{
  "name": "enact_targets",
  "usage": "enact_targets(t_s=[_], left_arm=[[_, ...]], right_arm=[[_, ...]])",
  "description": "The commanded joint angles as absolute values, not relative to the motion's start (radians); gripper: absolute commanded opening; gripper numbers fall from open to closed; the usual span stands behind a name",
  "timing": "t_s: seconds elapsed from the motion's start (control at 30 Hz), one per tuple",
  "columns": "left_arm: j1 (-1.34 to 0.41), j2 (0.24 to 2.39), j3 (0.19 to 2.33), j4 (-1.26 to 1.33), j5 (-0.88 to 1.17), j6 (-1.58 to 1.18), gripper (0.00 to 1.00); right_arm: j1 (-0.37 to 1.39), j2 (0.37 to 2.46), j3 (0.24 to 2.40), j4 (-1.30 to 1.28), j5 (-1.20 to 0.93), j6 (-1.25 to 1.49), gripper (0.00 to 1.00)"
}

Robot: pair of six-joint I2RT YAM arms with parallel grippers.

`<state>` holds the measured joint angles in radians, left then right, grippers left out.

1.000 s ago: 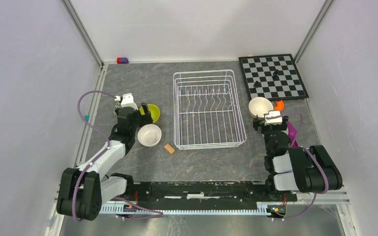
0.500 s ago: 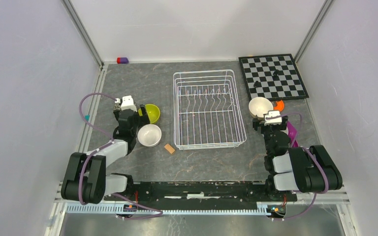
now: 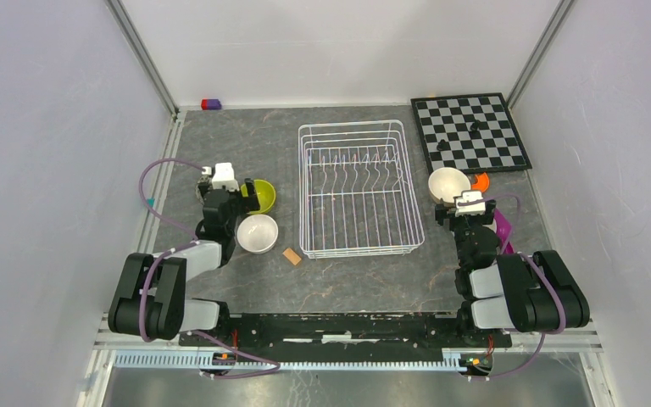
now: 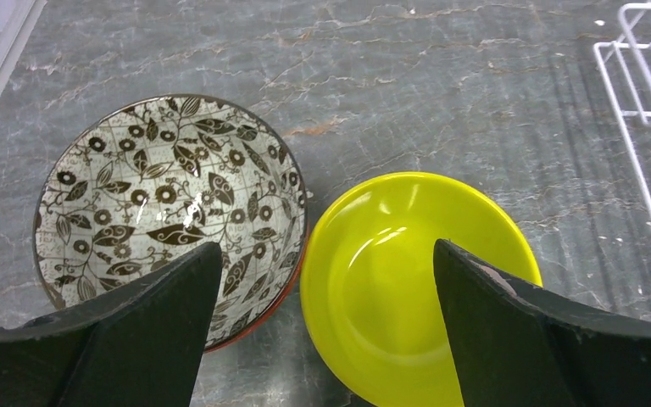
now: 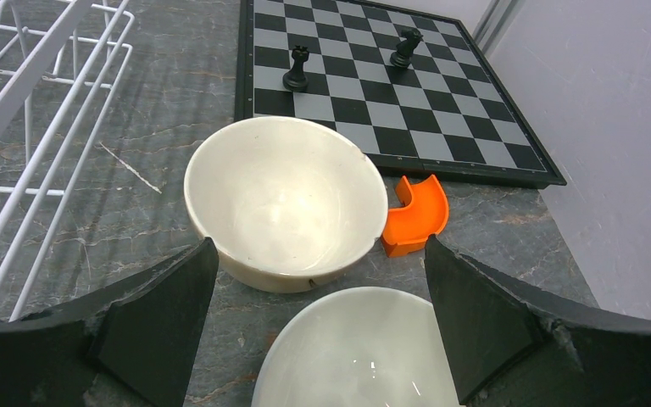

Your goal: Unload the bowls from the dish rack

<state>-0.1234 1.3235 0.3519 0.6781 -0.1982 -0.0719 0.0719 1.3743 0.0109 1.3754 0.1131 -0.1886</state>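
The white wire dish rack [image 3: 352, 125] stands mid-table with no bowl showing in it. My left gripper [image 3: 225, 188] [image 4: 324, 246] hangs open over the gap between the patterned bowl [image 4: 169, 212] and the lime-green bowl [image 3: 263, 195] [image 4: 407, 280], holding nothing. A white bowl [image 3: 258, 233] sits just right of the left arm. My right gripper [image 3: 468, 203] [image 5: 320, 242] is open above another white bowl [image 5: 364, 356], with the beige bowl [image 3: 449, 184] [image 5: 284, 203] just beyond it on the table.
A chessboard [image 3: 470, 131] [image 5: 390, 76] with dark pieces lies at the back right. An orange curved piece [image 3: 480, 180] [image 5: 414, 216] touches the beige bowl's right side. A tan block [image 3: 291, 255] lies left of the rack's front corner, and a purple object [image 3: 503, 229] lies beside the right arm.
The left arm has shifted a little, and its gripper has turned slightly. The right arm and all bowls have stayed still.
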Motion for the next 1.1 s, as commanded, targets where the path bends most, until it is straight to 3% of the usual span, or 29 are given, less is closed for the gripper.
enact_targets(t_s=[0.0,0.2,0.43,0.5,0.57,1.07], left_arm=[[-0.111,1.337,0.314,0.843,-0.154,0.012,1.0],[-0.105,1.475,0.261,1.071,-0.158,0.029,1.0],[-0.097,1.473,0.27,1.048,-0.162,0.02,1.0],[-0.097,1.475,0.269,1.053,-0.166,0.018,0.95],[-0.099,1.474,0.266,1.057,-0.174,0.018,1.0],[-0.097,1.473,0.27,1.051,-0.181,0.014,1.0]], right_arm=[[0.071,1.38,-0.089,1.43,0.106,-0.202,0.98],[0.071,1.379,-0.089,1.43,0.106,-0.202,0.98],[0.071,1.379,-0.089,1.431,0.105,-0.202,0.98],[0.071,1.379,-0.09,1.431,0.106,-0.202,0.98],[0.071,1.38,-0.089,1.431,0.106,-0.202,0.98],[0.071,1.379,-0.089,1.43,0.105,-0.202,0.98]])
